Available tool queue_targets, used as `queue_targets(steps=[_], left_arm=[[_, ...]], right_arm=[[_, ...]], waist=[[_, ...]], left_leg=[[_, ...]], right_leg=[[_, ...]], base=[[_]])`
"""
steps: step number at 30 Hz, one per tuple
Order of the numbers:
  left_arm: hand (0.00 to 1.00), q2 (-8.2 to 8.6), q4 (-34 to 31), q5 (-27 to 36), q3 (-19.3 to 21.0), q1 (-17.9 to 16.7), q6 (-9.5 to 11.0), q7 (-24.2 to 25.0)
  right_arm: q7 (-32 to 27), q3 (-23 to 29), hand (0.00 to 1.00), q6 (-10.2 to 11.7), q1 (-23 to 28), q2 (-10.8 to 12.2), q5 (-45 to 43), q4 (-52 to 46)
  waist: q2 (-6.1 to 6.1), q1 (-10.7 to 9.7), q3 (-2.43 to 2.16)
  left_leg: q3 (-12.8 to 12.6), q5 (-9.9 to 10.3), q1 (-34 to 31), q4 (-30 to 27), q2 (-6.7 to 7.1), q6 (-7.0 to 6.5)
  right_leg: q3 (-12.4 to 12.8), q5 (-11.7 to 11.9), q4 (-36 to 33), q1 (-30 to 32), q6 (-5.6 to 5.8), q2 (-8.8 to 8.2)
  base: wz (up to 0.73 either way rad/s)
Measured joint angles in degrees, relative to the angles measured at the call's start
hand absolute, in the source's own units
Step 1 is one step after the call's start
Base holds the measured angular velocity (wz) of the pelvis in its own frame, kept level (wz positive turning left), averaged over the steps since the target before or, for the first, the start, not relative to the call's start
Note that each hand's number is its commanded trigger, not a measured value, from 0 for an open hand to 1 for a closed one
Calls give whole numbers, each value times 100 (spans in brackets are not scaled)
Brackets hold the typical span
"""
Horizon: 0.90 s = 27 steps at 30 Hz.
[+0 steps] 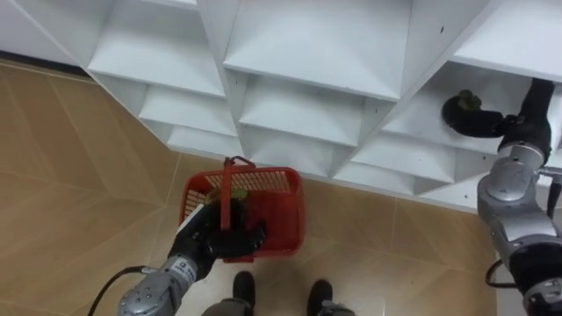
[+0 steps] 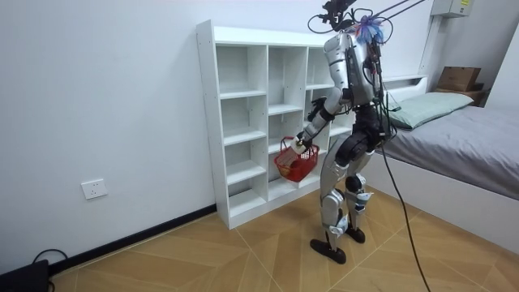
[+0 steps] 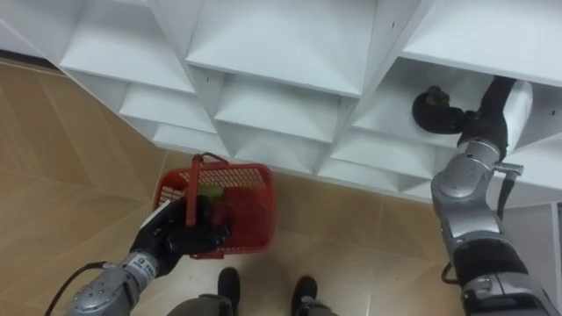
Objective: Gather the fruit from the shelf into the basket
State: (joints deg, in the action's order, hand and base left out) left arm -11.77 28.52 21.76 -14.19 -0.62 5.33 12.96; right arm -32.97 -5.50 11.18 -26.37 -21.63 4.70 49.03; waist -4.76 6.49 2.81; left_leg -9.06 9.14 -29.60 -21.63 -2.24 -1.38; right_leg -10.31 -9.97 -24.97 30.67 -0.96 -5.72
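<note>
A red plastic basket [image 1: 263, 206] hangs in front of the low shelves of the white closet [image 1: 299, 53]. My left hand [image 1: 219, 239] is shut on its upright red handle [image 1: 226, 189]. A greenish fruit [image 3: 209, 191] lies inside the basket. My right hand [image 1: 468, 116] reaches into a compartment at the right, with its fingers open at a small fruit [image 1: 465, 96] of which just an olive patch shows. In the room view I stand upright facing the closet [image 2: 243, 122], holding the basket [image 2: 296, 164] at hip height.
The other closet compartments in view are bare white shelves. Wooden floor [image 1: 70, 175] stretches to my left and below the basket. A bed [image 2: 462, 138] stands behind me at the room view's right.
</note>
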Motion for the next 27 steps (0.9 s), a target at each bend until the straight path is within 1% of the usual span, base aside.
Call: queue_targets(steps=[3,8,13,15,18,21,27], left_arm=[[100,0,1,6,-22,93,0,-1],[100,1,10,6,-63,126,0,-3],[100,-21,109,10,-157,168,-1,-116],[100,-26,182,12,-186,197,-1,-116],[100,-46,247,12,-186,233,-2,-119],[100,-47,251,19,-191,239,-2,-123],[100,-88,251,26,-287,300,-6,-162]], right_arm=[[92,0,0,-1,-24,-1,2,24],[188,-7,0,-1,-75,-2,2,24],[213,-239,0,-11,-225,-5,0,277],[294,-244,0,-12,-234,-6,1,376],[359,-244,0,-67,-237,-6,3,455],[392,-244,0,-76,-238,-6,5,456],[397,-244,0,-79,-263,-12,9,453]], waist=[[35,18,1],[36,31,2],[35,47,4],[34,66,4],[31,72,11],[23,69,19],[-27,23,53]], left_leg=[[5,-26,-91,1,0,-7],[4,-33,-150,14,0,-8],[12,-37,-174,25,-5,-3],[12,-37,-174,25,-4,-3],[11,-39,-174,24,-4,-4],[12,-41,-174,24,-5,-2],[15,-44,-258,6,-4,-5]], right_leg=[[-33,5,5,65,-7,-17],[-70,6,16,114,-8,-24],[-99,6,25,133,-9,-26],[-99,6,25,133,-9,-28],[-99,6,24,133,-9,-29],[-100,7,20,134,-10,-29],[-100,8,-7,217,-13,-33]], base=[[7],[2],[0],[0],[0],[0],[0]])
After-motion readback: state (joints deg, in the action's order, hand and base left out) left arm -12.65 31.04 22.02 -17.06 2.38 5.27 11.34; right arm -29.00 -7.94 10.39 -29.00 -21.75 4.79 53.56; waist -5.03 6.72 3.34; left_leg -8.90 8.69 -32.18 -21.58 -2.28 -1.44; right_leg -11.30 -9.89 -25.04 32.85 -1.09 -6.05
